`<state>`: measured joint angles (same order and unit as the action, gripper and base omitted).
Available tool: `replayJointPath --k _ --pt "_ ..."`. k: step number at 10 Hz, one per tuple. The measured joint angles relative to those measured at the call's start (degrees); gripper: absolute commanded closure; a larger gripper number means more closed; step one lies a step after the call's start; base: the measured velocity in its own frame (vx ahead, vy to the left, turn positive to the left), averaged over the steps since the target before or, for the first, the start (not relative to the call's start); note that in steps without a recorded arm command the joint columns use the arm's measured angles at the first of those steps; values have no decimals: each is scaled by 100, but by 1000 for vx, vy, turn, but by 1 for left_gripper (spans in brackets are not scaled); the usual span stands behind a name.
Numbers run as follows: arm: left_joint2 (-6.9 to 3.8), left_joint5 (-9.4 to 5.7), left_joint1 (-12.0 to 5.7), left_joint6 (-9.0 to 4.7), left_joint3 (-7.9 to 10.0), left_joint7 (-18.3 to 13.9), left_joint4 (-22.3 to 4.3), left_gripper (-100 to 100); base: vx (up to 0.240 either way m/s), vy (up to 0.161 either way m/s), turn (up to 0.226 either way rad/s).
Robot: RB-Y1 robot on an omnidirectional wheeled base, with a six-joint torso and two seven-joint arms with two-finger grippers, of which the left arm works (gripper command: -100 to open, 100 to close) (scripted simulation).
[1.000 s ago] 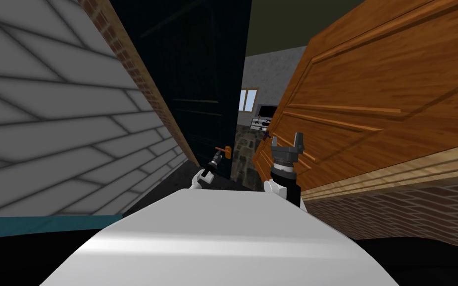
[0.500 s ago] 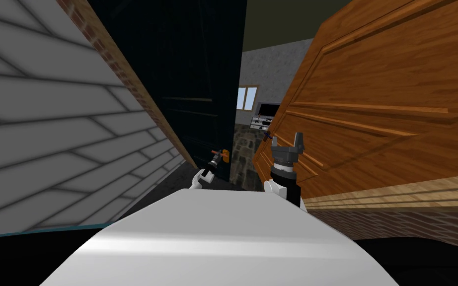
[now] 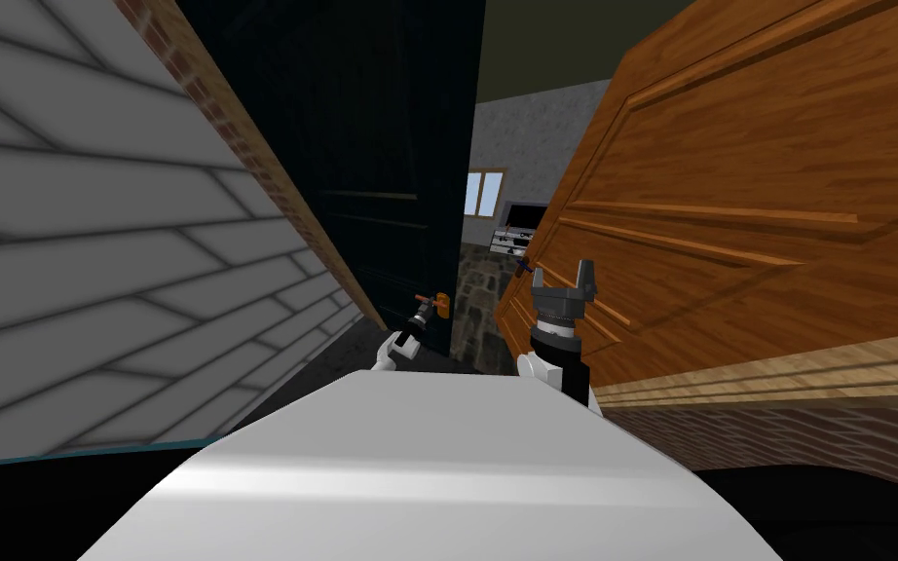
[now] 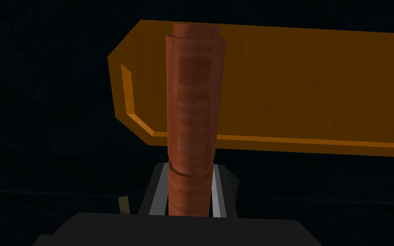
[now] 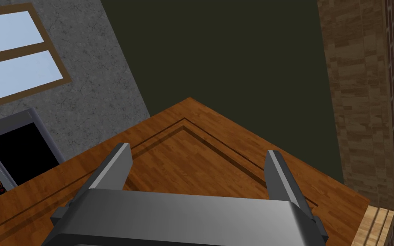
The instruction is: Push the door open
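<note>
**Holding the handle, but the door has hardly swung**

My left gripper (image 3: 424, 312) is clamped on the red-brown lever (image 4: 194, 106) of the dark door (image 3: 379, 146). In the left wrist view its two thin fingers (image 4: 160, 192) press the sides of the lever. The lever runs up to an orange plate (image 4: 298, 85) on the door. It sits near the door's free edge, right beside the gap (image 3: 481, 253).

My right gripper (image 3: 562, 273) is up beside the wooden door (image 3: 749, 175), which stands swung wide on my right. Its fingers are apart and hold nothing.

What changed: since one second ago the whole head picture has tipped a little. The white wall (image 3: 96, 243) on my left and the wooden door both slid together. So that was me moving, not the things. The lever and plate now sit a bit lower in the picture. In the last half second almost nothing moved at all.

What it means: I think the grip is good, and the push has only just begun or has paused. A window (image 3: 484, 193) shows through the gap between the two doors. That gap looks about as narrow as before. I judge the dark door is only partly open, so most of the pushing is left to do.
</note>
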<state>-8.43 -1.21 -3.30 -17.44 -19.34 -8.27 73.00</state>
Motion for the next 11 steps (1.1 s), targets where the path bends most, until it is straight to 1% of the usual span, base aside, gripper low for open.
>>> replayJointPath --k 2,4,5,6,7,8,9,10,11 --pt "7 -4 31 24 45 16 -65 100 131 -87 50" --pt "51 -2 21 26 139 54 -108 100 152 -112 37" --pt "56 -7 15 33 186 69 -101 100 164 -120 60" --pt "89 -6 0 41 249 94 -110 100 138 -110 39" --pt "83 -21 -57 44 307 95 -150 100 150 -121 49" --pt "77 -35 -92 4 374 90 -215 100 139 -133 71" --pt "83 -39 -87 20 437 102 -200 100 175 -140 80" --pt "115 -38 -84 51 516 136 -211 100 151 -125 68" --pt "127 -38 -41 69 579 166 -164 100 101 -99 49"
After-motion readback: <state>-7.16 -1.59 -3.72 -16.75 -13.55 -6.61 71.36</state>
